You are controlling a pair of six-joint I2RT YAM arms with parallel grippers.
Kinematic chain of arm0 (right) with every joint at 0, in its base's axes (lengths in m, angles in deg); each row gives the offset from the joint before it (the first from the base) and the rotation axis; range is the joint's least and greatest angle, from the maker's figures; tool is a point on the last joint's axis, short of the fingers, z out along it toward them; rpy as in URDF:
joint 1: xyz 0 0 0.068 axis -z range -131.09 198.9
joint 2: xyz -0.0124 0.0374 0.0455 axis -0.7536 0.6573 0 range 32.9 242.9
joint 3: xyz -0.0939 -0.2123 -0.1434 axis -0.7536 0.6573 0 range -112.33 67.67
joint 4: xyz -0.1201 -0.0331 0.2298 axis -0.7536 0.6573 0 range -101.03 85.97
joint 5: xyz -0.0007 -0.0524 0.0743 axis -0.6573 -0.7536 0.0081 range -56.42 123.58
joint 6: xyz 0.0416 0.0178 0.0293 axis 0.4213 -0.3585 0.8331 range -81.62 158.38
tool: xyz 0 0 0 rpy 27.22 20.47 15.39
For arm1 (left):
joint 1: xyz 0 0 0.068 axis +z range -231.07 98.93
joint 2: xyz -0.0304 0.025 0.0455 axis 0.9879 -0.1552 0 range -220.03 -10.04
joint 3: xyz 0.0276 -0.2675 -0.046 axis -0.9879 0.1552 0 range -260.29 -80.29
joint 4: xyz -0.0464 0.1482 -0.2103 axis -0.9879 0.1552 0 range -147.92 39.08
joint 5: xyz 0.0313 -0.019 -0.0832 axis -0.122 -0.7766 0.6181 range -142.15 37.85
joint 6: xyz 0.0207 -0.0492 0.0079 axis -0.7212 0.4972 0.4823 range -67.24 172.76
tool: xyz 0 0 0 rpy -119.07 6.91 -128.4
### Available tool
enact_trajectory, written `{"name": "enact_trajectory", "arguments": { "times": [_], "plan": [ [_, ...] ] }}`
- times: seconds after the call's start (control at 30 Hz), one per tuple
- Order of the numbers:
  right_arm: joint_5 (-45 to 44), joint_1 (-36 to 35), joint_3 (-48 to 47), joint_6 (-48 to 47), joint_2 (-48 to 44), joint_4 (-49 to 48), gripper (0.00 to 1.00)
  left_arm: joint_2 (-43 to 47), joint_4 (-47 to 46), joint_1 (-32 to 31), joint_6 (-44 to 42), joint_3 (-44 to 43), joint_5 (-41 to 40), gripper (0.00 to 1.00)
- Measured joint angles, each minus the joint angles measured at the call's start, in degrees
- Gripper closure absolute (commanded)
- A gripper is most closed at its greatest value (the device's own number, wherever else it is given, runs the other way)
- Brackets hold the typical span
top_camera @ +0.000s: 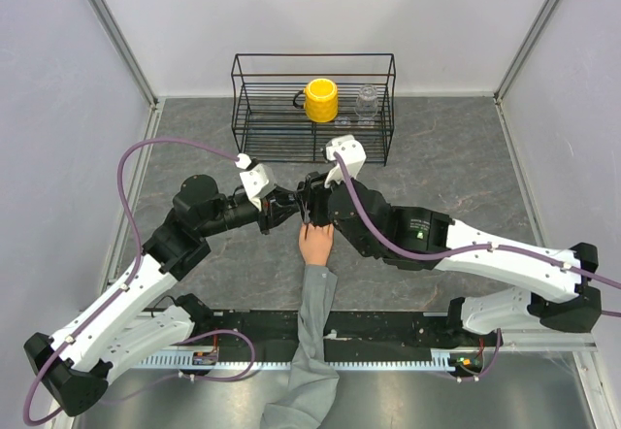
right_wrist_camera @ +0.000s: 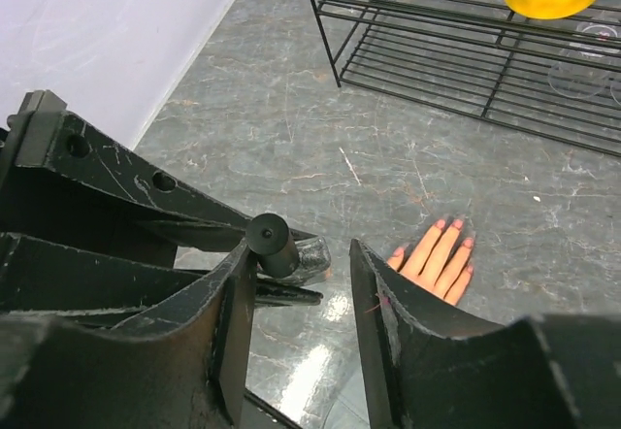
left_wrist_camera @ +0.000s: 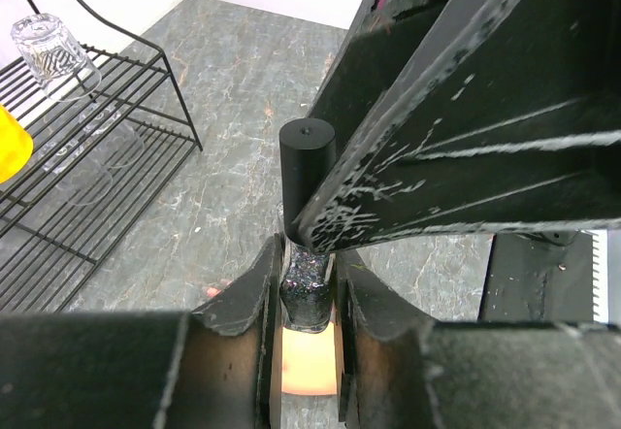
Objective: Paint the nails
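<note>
Table [right_wrist_camera: 291, 138] showing glossy grey marble look; rack [top_camera: 281, 138] looking like black wire metal; sleeve [top_camera: 315, 322] looking grey cloth; polish bottle [left_wrist_camera: 309, 293] glittering glass, cap [left_wrist_camera: 306, 162] matt black

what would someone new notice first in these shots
Two black grippers meet mid-table above a peach mannequin hand with pink nails: the left gripper pinches a glittery polish bottle while the right gripper stands open around its black cap. Behind them a bright yellow mug sits in a black wire rack.
</note>
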Motion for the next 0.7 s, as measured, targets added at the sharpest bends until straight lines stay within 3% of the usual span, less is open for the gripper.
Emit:
{"name": "enact_trajectory", "arguments": {
  "times": [0.2,0.23,0.27,0.3,0.47,0.57,0.7],
  "plan": [
    [-0.5,-0.3,-0.6,-1.0,1.3,-0.7,0.72,-0.2,0.0,0.0,0.0,0.0,1.1,0.98],
    [-0.2,-0.3,-0.6,-1.3,1.3,-0.8,0.78,-0.2,0.0,0.0,0.0,0.0,1.5,0.98],
    [0.2,-0.4,-0.5,-1.7,1.3,-1.2,0.94,-0.3,-0.1,0.0,0.0,0.0,2.0,0.98],
    [0.4,-0.5,-0.4,-2.5,1.1,-1.6,1.0,-0.3,-0.2,0.1,0.0,0.0,2.8,0.98],
    [5.6,-0.2,3.8,-8.4,-2.9,-4.7,1.0,-0.3,-0.6,0.5,0.2,0.0,8.1,0.98],
    [19.3,2.8,10.0,-15.0,-8.8,-10.1,1.0,-0.4,-2.0,1.0,1.1,0.1,14.7,0.98],
    [45.5,10.3,18.2,-20.7,-16.2,-17.6,1.0,-1.7,-8.8,1.1,7.2,1.4,28.1,0.98]
  ]
}}
